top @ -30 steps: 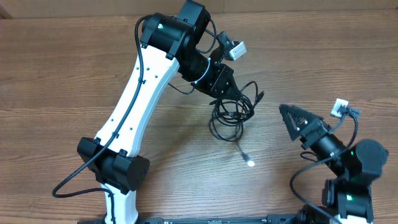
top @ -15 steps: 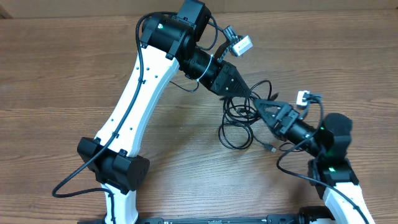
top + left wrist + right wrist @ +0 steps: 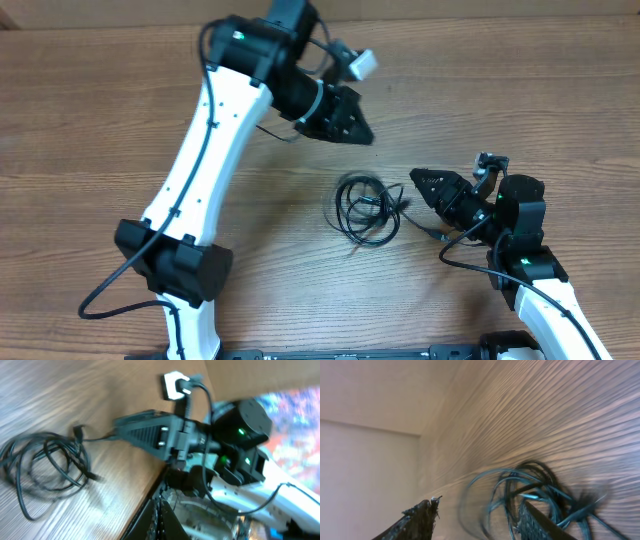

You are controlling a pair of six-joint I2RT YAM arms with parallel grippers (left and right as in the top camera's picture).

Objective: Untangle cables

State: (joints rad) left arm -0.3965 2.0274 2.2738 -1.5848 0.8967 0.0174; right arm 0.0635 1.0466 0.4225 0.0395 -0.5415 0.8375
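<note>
Wooden desk (image 3: 100, 150). Cables (image 3: 365, 208) lie mid-desk, still knotted. Left gripper (image 3: 358, 128), shut and empty, stays raised clear. Right gripper (image 3: 416, 181), jaws partly apart, has moved to bundle's right edge. Separation likely next.

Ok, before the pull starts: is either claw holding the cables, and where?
Nothing is gripped. The right claw stands open around strands at the right edge of the cables; the left claw is shut, apart from them.

We identify a robotics lab workstation: a bare wood-grain tabletop (image 3: 100, 120), a white-and-black left arm (image 3: 200, 150) and right arm (image 3: 545, 300) based at its near edge, and a plain pale wall (image 3: 365, 460) beyond.
</note>
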